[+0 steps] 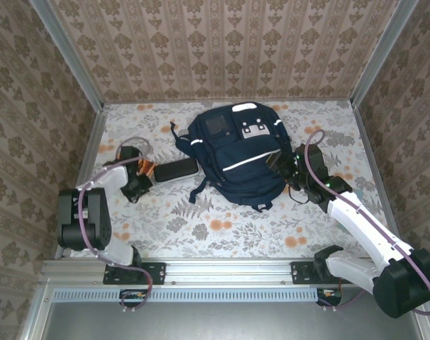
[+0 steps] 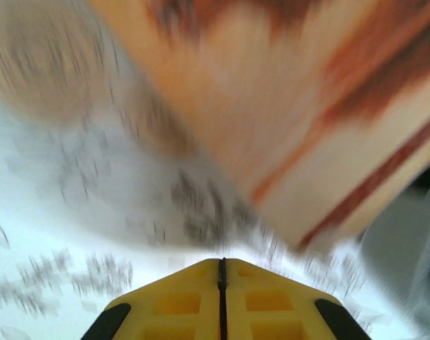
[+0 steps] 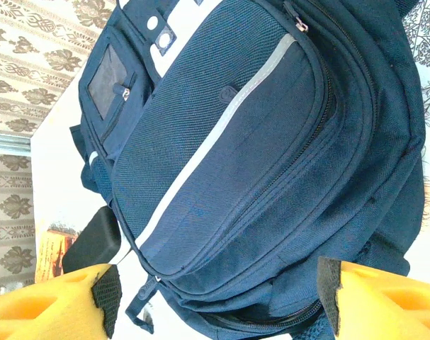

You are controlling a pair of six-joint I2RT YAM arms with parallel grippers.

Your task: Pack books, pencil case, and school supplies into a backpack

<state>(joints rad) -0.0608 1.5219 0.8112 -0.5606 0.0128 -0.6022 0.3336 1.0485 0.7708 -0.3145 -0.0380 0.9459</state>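
Three papered walls (image 1: 222, 42) are enclosing a flower-printed table (image 1: 200, 227), where the backpack (image 1: 239, 152) is lying flat with the pencil case (image 1: 176, 171) just left of it. The left gripper (image 2: 222, 263) is pressing its fingers together beside the orange book (image 1: 149, 170), while the right gripper (image 3: 218, 290) is holding its jaws apart at the backpack's edge.
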